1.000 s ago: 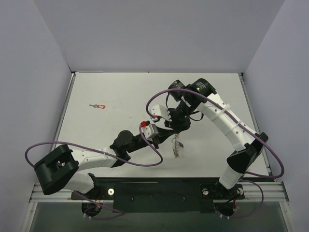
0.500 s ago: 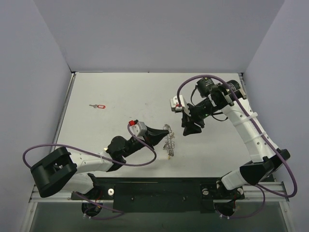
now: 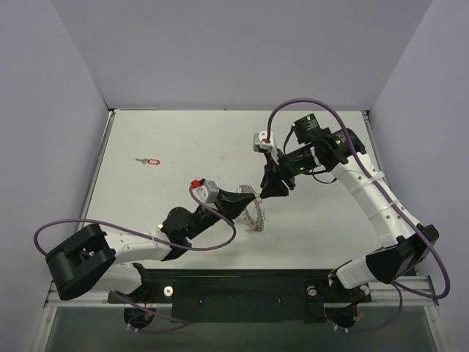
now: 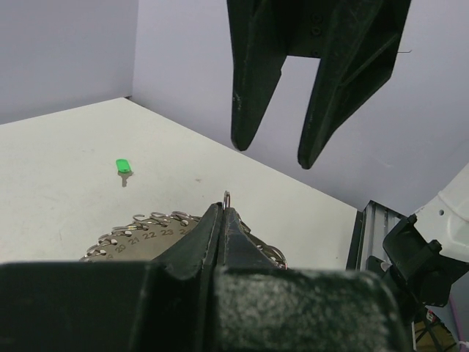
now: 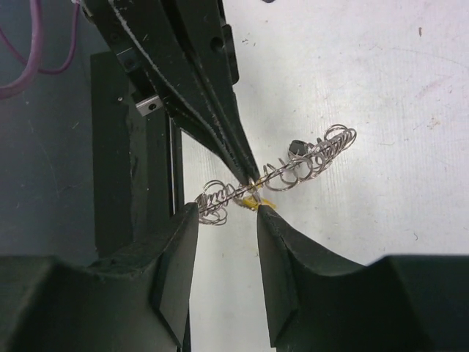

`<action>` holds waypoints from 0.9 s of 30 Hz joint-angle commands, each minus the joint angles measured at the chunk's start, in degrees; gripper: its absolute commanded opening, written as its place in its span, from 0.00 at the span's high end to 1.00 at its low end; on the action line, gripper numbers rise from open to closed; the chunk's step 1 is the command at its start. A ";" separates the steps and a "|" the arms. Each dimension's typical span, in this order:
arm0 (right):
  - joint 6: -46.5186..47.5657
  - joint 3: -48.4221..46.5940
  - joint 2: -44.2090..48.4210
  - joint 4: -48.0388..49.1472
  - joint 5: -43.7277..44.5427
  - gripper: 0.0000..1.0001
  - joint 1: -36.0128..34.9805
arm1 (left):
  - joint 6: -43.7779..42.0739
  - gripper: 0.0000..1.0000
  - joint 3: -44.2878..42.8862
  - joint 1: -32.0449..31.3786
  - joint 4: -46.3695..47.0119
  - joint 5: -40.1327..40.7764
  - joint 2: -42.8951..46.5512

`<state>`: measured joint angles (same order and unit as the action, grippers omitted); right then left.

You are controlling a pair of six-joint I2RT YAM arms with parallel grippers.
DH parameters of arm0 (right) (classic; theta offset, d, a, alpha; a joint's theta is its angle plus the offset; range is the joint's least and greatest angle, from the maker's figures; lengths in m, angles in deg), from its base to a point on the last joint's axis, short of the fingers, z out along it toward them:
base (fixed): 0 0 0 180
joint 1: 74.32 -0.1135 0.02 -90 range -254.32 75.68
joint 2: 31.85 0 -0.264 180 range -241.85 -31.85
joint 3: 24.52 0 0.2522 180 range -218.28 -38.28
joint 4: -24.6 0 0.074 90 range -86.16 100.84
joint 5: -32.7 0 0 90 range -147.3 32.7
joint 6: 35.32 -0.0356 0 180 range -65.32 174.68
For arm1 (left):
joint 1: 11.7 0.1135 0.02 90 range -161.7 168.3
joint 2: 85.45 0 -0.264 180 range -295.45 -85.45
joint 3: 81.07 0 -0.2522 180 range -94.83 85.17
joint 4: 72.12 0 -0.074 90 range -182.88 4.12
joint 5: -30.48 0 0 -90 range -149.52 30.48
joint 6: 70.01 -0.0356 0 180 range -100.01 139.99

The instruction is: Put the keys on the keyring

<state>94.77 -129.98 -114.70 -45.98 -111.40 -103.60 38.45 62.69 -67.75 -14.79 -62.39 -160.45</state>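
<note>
Overhead, the left gripper (image 3: 248, 202) sits near the middle of the table (image 3: 183, 139), its fingers pressed together on the rim of the keyring (image 3: 256, 215), which hangs tilted just below and right of them. The right gripper (image 3: 272, 189) hovers just above and right of the ring, fingers spread. A red key (image 3: 150, 161) lies alone, well apart, in the upper left of the table.

From the left wrist, the left gripper (image 4: 223, 214) is closed with a small wire loop poking out at its tip. The keyring (image 4: 143, 229) spreads out below the fingers at lower left, with small numbers along its rim. The right gripper (image 4: 275, 147) hangs from the top of the frame, wide apart. A green key (image 4: 122, 166) lies on the table at the left.

From the right wrist, the right gripper (image 5: 229, 214) stands spread on either side of the keyring (image 5: 308, 165), not touching it. The left gripper (image 5: 244, 170) comes in from the upper left and pinches the wire. A yellow-orange key head (image 5: 253, 202) sits at that pinch point, and a dark grey key (image 5: 297, 149) hangs on the ring farther right.
</note>
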 commanded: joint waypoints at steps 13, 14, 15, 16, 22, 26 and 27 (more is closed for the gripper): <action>-1.34 4.25 -0.47 3.47 -5.57 0.78 1.50 | -0.26 1.00 -4.06 -0.90 22.07 -0.64 2.40; -1.25 4.16 -0.65 3.38 -5.57 0.80 1.50 | -0.18 1.00 -4.15 -0.90 22.07 -0.64 2.40; -1.16 4.25 -0.91 3.38 -5.74 0.85 1.50 | -0.18 1.00 -4.15 -0.90 22.07 -0.64 2.32; -1.25 4.08 -1.00 3.47 -5.83 0.87 1.50 | -0.18 1.00 -4.24 -0.90 22.07 -0.64 2.40; -0.11 3.02 -2.23 2.33 -6.89 0.91 1.42 | -0.09 1.00 -4.24 -1.25 22.07 -0.55 2.40; 0.77 3.28 -2.58 1.62 -7.24 0.91 1.33 | -0.09 1.00 -4.33 -1.34 21.99 -0.47 2.32; 0.95 3.37 -2.49 1.36 -7.15 0.91 1.33 | -0.18 1.00 -4.33 -1.25 21.99 -0.47 2.23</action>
<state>93.85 -125.92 -116.40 -42.39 -115.23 -102.38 38.38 61.53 -68.73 -14.49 -62.81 -159.75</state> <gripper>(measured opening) 0.085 0.017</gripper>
